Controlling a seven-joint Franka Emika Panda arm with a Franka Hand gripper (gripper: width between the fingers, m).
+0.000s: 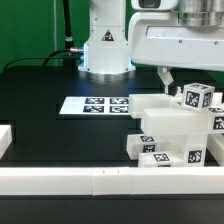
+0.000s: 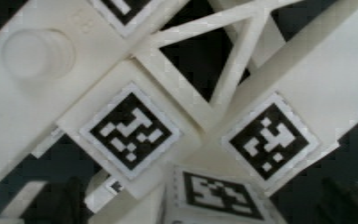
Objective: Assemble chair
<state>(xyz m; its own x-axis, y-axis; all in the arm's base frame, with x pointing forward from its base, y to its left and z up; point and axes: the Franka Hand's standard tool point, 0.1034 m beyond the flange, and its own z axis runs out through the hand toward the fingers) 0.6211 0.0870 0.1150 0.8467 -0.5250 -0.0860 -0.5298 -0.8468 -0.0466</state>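
Though the end effector [image 1: 178, 84] hangs over the chair [image 1: 165, 126], I cannot tell its opening.

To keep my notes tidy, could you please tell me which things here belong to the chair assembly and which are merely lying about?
Job: chunky white plastic chair parts with black-and-white square tags.
Lying about: thin flat white marker board; long plain white border rail.

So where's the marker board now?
In the exterior view, the marker board lies flat on the table before the arm's base, left of the chair parts.
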